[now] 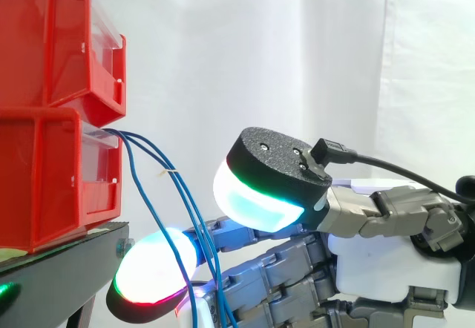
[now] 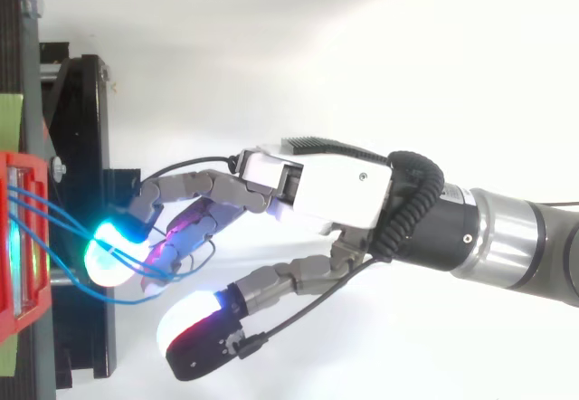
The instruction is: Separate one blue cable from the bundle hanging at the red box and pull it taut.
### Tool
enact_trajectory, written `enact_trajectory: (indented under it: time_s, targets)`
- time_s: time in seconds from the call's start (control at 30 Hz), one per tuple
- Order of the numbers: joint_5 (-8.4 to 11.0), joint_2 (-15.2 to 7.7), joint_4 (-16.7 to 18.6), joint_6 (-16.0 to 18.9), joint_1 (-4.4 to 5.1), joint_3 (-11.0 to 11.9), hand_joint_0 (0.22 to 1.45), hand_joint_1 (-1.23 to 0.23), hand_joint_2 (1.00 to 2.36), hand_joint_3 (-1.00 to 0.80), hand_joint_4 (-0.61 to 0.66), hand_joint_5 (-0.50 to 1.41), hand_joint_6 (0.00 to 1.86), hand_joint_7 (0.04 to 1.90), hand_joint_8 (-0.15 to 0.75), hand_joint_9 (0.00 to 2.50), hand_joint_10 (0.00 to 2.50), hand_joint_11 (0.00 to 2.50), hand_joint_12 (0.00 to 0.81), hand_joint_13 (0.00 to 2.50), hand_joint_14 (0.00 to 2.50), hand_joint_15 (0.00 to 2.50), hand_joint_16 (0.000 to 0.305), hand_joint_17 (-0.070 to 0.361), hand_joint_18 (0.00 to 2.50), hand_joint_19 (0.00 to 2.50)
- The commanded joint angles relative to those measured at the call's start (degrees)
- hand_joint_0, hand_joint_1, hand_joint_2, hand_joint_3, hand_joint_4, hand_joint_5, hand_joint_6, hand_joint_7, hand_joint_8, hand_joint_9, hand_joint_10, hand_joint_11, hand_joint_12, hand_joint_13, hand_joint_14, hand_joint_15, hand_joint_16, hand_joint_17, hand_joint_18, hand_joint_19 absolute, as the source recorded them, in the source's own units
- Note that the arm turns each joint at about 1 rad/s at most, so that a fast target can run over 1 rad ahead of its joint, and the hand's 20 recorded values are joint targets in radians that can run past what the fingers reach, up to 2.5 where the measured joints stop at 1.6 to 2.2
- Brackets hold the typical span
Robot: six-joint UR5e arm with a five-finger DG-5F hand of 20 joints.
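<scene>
Several thin blue cables (image 1: 158, 171) come out of the lower red bin (image 1: 44, 179) and hang down in slack curves. My hand (image 1: 386, 261) comes in from the right at the height of the stand's top. Its fingers are stretched nearly straight toward the bin, and the cables run down among them, in front of a glowing fingertip (image 1: 152, 272). The thumb pad (image 1: 256, 194) stands well apart above the cables and touches none of them. In the top view the cables (image 2: 54, 228) lead from the bin (image 2: 18, 237) to the cyan fingertip (image 2: 113, 253) and loop round the fingers of the hand (image 2: 335, 187).
A second red bin (image 1: 52, 38) sits stacked on the lower one. Both rest on a black stand (image 1: 67, 257) at the left. A white curtain hangs behind. A small pale tie (image 1: 169, 172) sits on one of the cables.
</scene>
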Motion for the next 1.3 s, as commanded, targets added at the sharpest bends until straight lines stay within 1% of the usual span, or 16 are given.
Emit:
enact_trajectory:
  time_s: [0.0,0.07,0.23,0.33,0.37,0.43,0.5,0.63,0.77,0.8,0.83,0.87,0.9,1.0,1.1,1.27]
  targets:
    - [-0.44,-0.02,0.15,0.21,0.12,0.37,0.64,-0.67,1.00,-0.42,0.26,-0.14,0.50,0.88,0.322,0.95,0.01,0.47,0.323,0.83,0.01,0.33,0.030,0.068,0.66,0.36]
    - [-0.71,-0.02,0.15,0.38,0.12,0.45,0.66,-0.66,1.01,-0.39,0.26,-0.14,0.50,0.89,0.324,0.96,0.01,0.48,0.323,0.83,0.01,0.33,0.030,0.068,0.67,0.37]
    - [-2.64,-0.02,-0.20,1.18,-0.15,1.77,0.67,-0.64,1.01,-0.35,0.26,-0.13,0.50,0.92,0.325,0.98,0.01,0.50,0.322,0.85,0.01,0.34,0.030,0.067,0.67,0.37]
    - [-4.49,-0.02,-0.73,2.23,-0.76,1.68,0.67,-0.64,1.01,-0.35,0.26,-0.13,0.50,0.93,0.328,0.99,0.01,0.51,0.323,0.85,0.01,0.35,0.030,0.067,0.67,0.38]
    - [-4.49,-0.02,-0.73,2.23,-0.76,1.68,0.68,-0.64,1.01,-0.35,0.27,-0.13,0.50,0.93,0.328,1.00,0.01,0.52,0.322,0.86,0.01,0.35,0.030,0.067,0.68,0.38]
    - [-6.24,0.06,-1.17,2.85,-1.29,2.12,0.67,-0.62,1.01,-0.36,0.26,-0.13,0.50,0.95,0.330,1.01,0.01,0.53,0.322,0.86,0.01,0.35,0.030,0.067,0.68,0.38]
    - [-6.77,0.06,-1.43,2.93,-1.38,2.30,0.67,-0.61,1.01,-0.37,0.26,-0.12,0.50,0.95,0.324,1.01,0.01,0.53,0.321,0.87,0.01,0.36,0.030,0.067,0.69,0.39]
    - [-8.00,0.06,-2.66,3.37,-2.26,2.39,0.66,-0.59,1.01,-0.38,0.26,-0.12,0.50,0.96,0.335,1.03,0.01,0.54,0.323,0.88,0.01,0.37,0.030,0.067,0.69,0.39]
    - [-9.49,0.06,-3.89,3.64,-2.70,2.39,0.66,-0.58,1.01,-0.38,0.27,-0.12,0.50,0.97,0.333,1.03,0.01,0.54,0.324,0.90,0.02,0.37,0.030,0.067,0.70,0.39]
    - [-9.49,0.06,-3.89,3.64,-2.70,2.39,0.66,-0.58,1.01,-0.38,0.26,-0.12,0.50,0.97,0.336,1.04,0.01,0.54,0.325,0.90,0.01,0.37,0.029,0.066,0.70,0.39]
    - [-10.46,0.50,-4.77,3.90,-3.05,2.39,0.66,-0.57,1.01,-0.39,0.27,-0.12,0.50,0.97,0.335,1.04,0.01,0.56,0.325,0.90,0.01,0.37,0.029,0.066,0.70,0.39]
    - [-10.64,0.50,-4.95,3.99,-3.05,2.39,0.66,-0.57,1.01,-0.38,0.27,-0.12,0.50,0.97,0.336,1.06,0.02,0.58,0.326,0.90,0.01,0.38,0.029,0.066,0.71,0.39]
    - [-10.99,1.03,-5.65,4.08,-3.58,2.39,0.66,-0.57,1.01,-0.38,0.27,-0.12,0.50,0.97,0.334,1.06,0.02,0.58,0.324,0.91,0.01,0.38,0.029,0.066,0.71,0.39]
    - [-11.25,1.73,-6.88,4.08,-4.02,2.39,0.66,-0.58,1.01,-0.38,0.27,-0.12,0.50,0.99,0.338,1.11,0.02,0.67,0.332,1.01,0.02,0.45,0.029,0.064,0.74,0.40]
    - [-11.43,2.88,-8.64,3.90,-4.45,2.39,0.67,-0.60,1.01,-0.38,0.27,-0.12,0.50,0.99,0.339,1.14,0.01,0.72,0.332,1.03,0.02,0.50,0.028,0.063,0.76,0.40]
    - [-11.43,3.14,-9.78,4.08,-4.72,2.39,0.67,-0.61,1.01,-0.38,0.27,-0.12,0.50,0.99,0.341,1.17,0.02,0.79,0.332,1.08,0.02,0.55,0.028,0.063,0.77,0.41]
